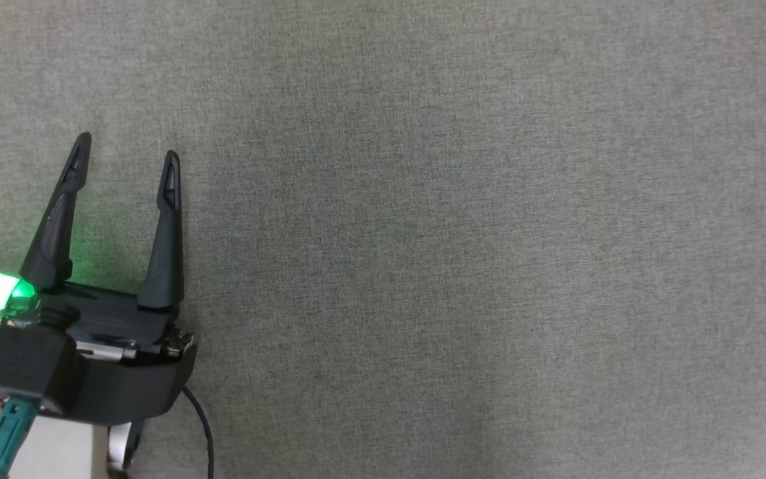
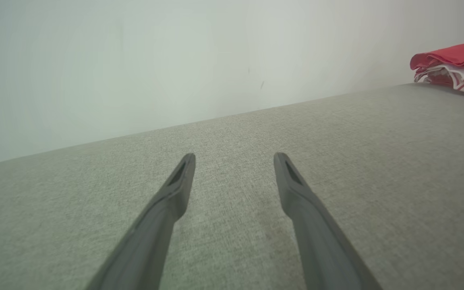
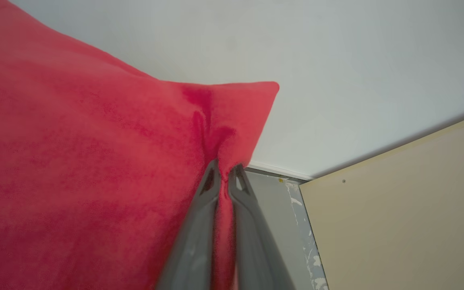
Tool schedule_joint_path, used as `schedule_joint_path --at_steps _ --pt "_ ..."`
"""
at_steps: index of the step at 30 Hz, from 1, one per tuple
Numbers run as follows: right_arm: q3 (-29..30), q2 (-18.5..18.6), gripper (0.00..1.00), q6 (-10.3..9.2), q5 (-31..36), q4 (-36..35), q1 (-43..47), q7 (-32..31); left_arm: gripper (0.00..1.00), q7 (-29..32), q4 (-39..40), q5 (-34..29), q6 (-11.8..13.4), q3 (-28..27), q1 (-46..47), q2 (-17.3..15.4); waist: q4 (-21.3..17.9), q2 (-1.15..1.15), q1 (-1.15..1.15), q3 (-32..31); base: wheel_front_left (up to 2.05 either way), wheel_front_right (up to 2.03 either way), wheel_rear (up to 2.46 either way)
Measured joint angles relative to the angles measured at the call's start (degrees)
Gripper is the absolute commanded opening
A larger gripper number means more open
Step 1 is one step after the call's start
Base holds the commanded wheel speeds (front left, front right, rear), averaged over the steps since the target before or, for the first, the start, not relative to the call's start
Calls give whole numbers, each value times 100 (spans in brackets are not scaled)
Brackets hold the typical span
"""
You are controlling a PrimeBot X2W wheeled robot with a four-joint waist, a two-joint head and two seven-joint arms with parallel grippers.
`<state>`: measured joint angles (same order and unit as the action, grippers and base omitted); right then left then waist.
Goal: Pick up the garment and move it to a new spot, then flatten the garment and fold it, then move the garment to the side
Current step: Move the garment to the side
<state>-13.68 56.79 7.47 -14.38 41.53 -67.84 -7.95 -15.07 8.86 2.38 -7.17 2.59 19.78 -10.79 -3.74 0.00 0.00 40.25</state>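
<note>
Right gripper (image 3: 225,165) clenched on an edge of the folded red garment (image 3: 95,161), far right on grey surface (image 1: 423,233); grip probably for shifting it aside. Left gripper (image 1: 127,146) released, empty, parked near left, clear.

The garment (image 2: 455,64) runs off the right edge of the left wrist view and off the left and bottom edges of the right wrist view, so its full shape cannot be told. The cloth pinched in the right claw (image 3: 226,169) is visible between its fingers.
</note>
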Motion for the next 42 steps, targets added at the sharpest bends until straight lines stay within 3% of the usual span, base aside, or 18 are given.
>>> schedule_joint_path --at_steps 6,7,8,9,19,31,42 --pt "243 91 0 0 53 14 289 -108 100 -4 65 -19 -24 -16 16 -35 13 0 0 92 0 0 0" --pt "276 79 35 0 88 -16 313 -71 100 -4 64 -21 -24 -20 18 -43 8 0 0 94 0 0 0" --pt "307 60 91 0 110 -48 328 -48 100 -4 58 -22 -24 -30 19 -51 0 0 0 91 0 0 0" --pt "324 27 100 0 138 -71 338 -26 100 -4 52 -22 -24 -35 20 -52 -9 0 0 82 0 0 0" --pt "547 -465 100 0 444 -499 314 530 100 2 -310 33 71 -211 -183 53 -31 0 0 -437 0 0 0" --pt "130 -1616 100 0 369 -884 814 1491 100 2 -708 149 272 -646 -1246 270 82 0 -1 -1680 0 0 0" --pt "571 -2861 100 0 230 -1695 2751 1804 100 2 -931 160 366 -873 -2186 359 309 -2 -2 -3126 0 0 0"
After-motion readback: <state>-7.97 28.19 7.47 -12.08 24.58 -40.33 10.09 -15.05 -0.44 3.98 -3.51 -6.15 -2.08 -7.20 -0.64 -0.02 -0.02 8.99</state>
